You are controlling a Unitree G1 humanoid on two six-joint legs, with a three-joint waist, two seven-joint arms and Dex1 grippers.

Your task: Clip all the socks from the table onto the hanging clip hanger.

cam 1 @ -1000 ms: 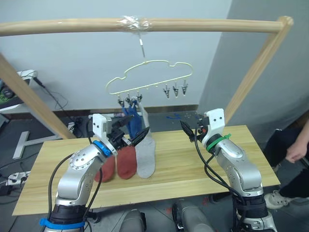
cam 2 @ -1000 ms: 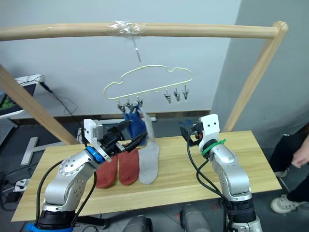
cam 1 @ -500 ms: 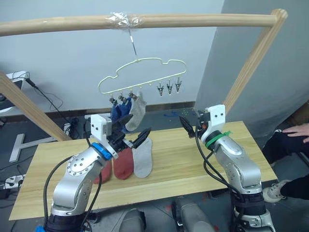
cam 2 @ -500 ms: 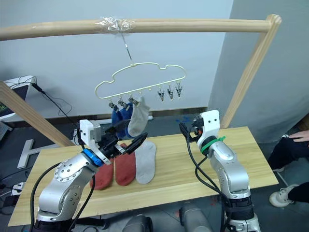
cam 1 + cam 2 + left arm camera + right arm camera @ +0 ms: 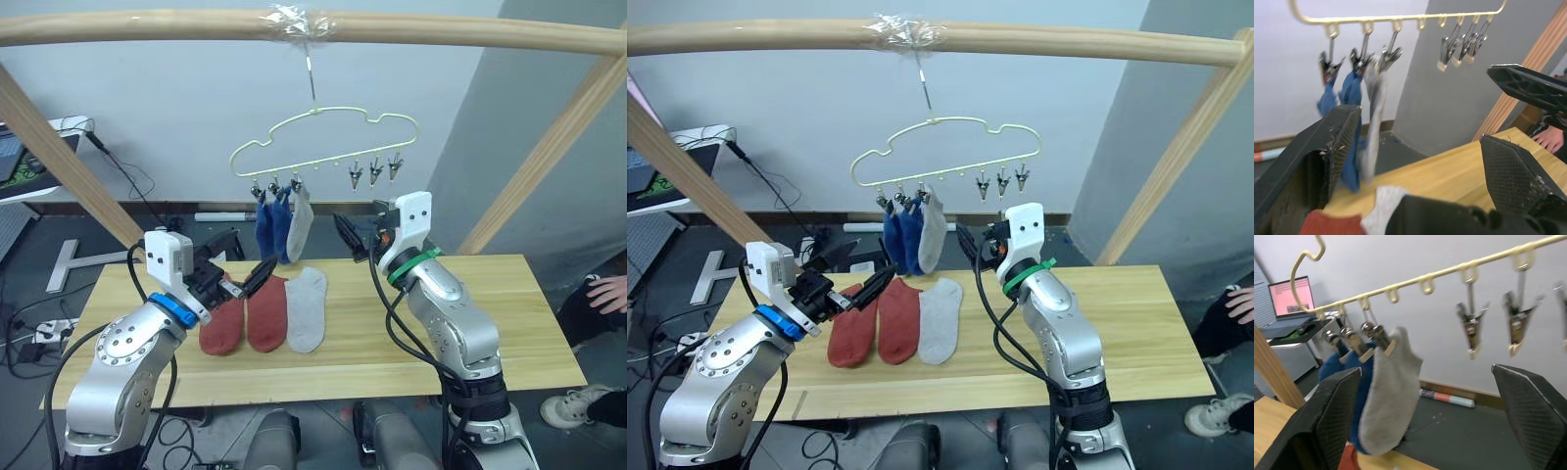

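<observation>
The pale-yellow clip hanger (image 5: 323,130) hangs from the pole. Two blue socks (image 5: 271,230) and one grey sock (image 5: 300,223) are clipped on its left three clips, and the other clips (image 5: 374,172) are bare. On the table (image 5: 470,333) lie two rust-red socks (image 5: 247,318) and a grey sock (image 5: 308,309) side by side. My left gripper (image 5: 245,264) is open and holds nothing, above the red socks' tops. Open and holding nothing, my right gripper (image 5: 355,233) is below the bare clips, right of the hanging grey sock (image 5: 1391,391).
A thick wooden pole frame (image 5: 147,27) spans overhead, with slanted legs (image 5: 69,147) at both table ends. A person's hand (image 5: 609,292) and shoe (image 5: 573,406) are beyond the table's right end. A desk with a laptop (image 5: 656,176) stands at the far left.
The camera has shifted. My left gripper has drawn back leftward from the hanging grey sock. My right gripper has risen toward the hanger's bare clips.
</observation>
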